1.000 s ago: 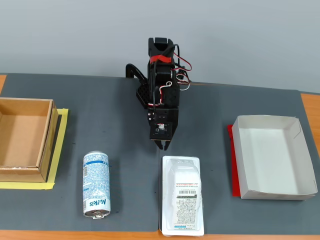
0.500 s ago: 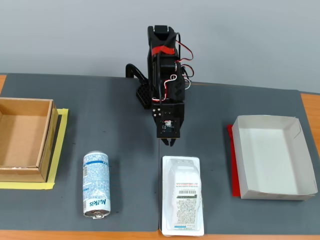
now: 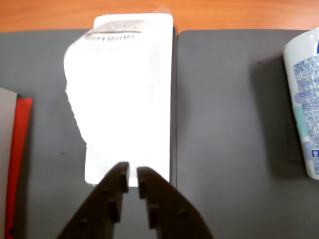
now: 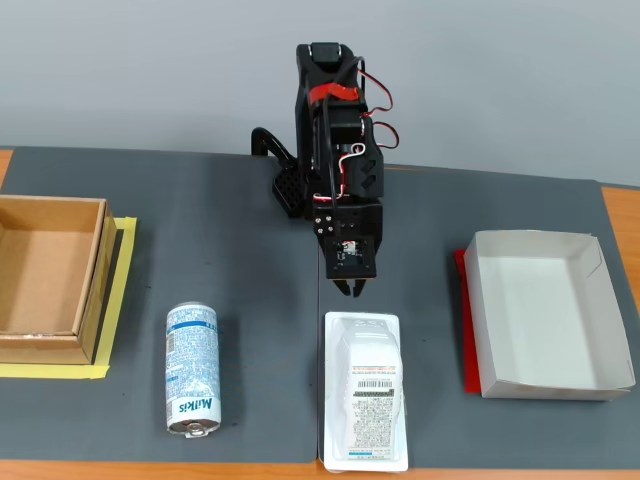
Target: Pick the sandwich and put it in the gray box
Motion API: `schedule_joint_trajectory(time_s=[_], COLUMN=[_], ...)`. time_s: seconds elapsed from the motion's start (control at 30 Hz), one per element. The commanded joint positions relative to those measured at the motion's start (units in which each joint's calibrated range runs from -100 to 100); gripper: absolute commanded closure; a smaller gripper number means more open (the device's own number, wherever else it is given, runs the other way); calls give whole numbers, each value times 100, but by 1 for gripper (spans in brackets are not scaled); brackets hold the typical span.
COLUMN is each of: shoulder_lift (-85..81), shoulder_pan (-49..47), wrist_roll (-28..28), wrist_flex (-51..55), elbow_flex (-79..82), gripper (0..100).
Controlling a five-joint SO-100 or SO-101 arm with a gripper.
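Observation:
The sandwich [image 4: 365, 390] lies flat on the dark mat near the front edge, a white plastic-wrapped wedge with a barcode label. In the wrist view the sandwich [image 3: 124, 94] fills the upper middle, overexposed. My gripper [image 4: 352, 290] hangs just behind the sandwich's far end, above the mat, not touching it. In the wrist view the gripper [image 3: 132, 173] has its dark fingertips almost together, with nothing between them. The gray box [image 4: 590, 305] stands empty at the right of the fixed view, with a red strip [image 4: 464, 320] along its left edge; the wrist view shows its corner [image 3: 6, 149] at the left.
A blue-white drink can [image 4: 192, 370] lies on its side left of the sandwich; it shows in the wrist view at the right edge [image 3: 304, 104]. A brown cardboard box [image 4: 45, 275] on yellow tape stands at the far left. Orange table edge [image 4: 620, 215] borders the mat.
The arm has swung to the right in the fixed view, bringing the gripper from left of the sandwich's far end to just behind it. The sandwich, can and boxes have stayed put.

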Motion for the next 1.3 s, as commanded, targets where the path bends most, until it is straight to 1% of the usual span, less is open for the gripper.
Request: schedule_joint_trajectory(time_s=[0.0, 0.17, 0.43, 0.83, 1.27], shoulder_lift=[600, 1439, 2245, 2754, 3033], shoulder_pan=[-1, -1, -98, -531, -538], wrist_roll=[-240, -427, -386, -370, -365], wrist_flex=[-73, -4, 13, 13, -65], elbow_flex=[-895, -1809, -2614, -2768, -2777], gripper=[98, 98, 98, 98, 98])
